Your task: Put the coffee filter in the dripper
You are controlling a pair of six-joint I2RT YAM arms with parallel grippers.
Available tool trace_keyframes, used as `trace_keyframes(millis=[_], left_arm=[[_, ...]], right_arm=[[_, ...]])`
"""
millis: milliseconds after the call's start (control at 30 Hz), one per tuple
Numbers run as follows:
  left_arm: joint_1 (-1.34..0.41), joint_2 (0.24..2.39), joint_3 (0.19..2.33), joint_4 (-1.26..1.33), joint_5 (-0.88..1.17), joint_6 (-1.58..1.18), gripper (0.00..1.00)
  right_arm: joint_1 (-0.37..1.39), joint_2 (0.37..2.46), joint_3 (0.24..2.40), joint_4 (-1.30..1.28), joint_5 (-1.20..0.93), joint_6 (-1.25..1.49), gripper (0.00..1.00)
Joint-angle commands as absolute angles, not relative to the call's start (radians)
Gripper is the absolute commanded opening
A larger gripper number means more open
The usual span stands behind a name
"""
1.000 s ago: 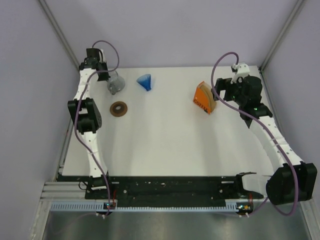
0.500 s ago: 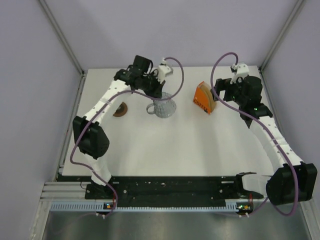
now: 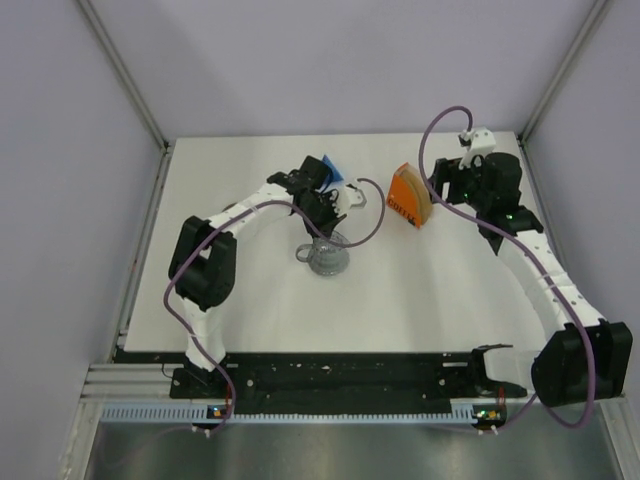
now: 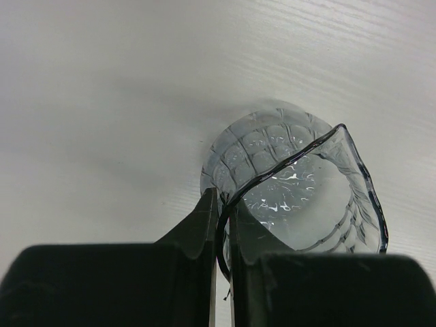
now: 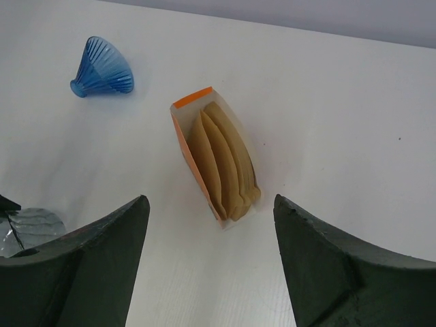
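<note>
The blue dripper (image 5: 102, 68) lies on its side at the back of the table; in the top view it (image 3: 328, 166) peeks out behind the left arm. Tan coffee filters (image 5: 228, 163) stand in an open orange packet (image 3: 407, 198). My right gripper (image 5: 210, 201) is open and empty, hovering just short of the packet, which sits between its jaws in the right wrist view. My left gripper (image 4: 223, 204) is shut on the rim of the grey translucent cup (image 4: 300, 197), which is near the table's middle (image 3: 328, 258).
The white table (image 3: 430, 300) is walled by pale panels at the back and sides. The left arm (image 3: 250, 210) stretches across the back left. The brown ring is hidden. The grey cup also shows at the lower left of the right wrist view (image 5: 34, 228).
My left arm has swung from the far left corner to the middle, carrying the grey cup toward the front of the dripper. The right arm has barely moved.
</note>
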State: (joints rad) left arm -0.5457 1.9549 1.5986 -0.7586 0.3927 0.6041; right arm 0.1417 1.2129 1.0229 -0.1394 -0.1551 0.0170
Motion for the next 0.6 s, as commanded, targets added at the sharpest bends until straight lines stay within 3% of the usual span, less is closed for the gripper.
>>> trace_keyframes(millis=[0,233,400,567], left_arm=[[-0.551,1.911,1.539,-0.615,0.374,0.663,0.00],[-0.554,1.916,1.497,-0.581,0.365,0.680,0.01],[-0.554,1.904,1.538,-0.623,0.371,0.650,0.47],[-0.554,1.873,1.647,-0.715,0.361,0.617,0.74]], right_arm=[[0.146,1.259,1.066,-0.146,-0.155,0.009,0.72],[0.147,1.304,1.092,-0.172,-0.178,0.021,0.68],[0.147,1.305,1.101,-0.193,-0.189,0.021,0.68],[0.147,1.304,1.114,-0.201,-0.233,0.037,0.68]])
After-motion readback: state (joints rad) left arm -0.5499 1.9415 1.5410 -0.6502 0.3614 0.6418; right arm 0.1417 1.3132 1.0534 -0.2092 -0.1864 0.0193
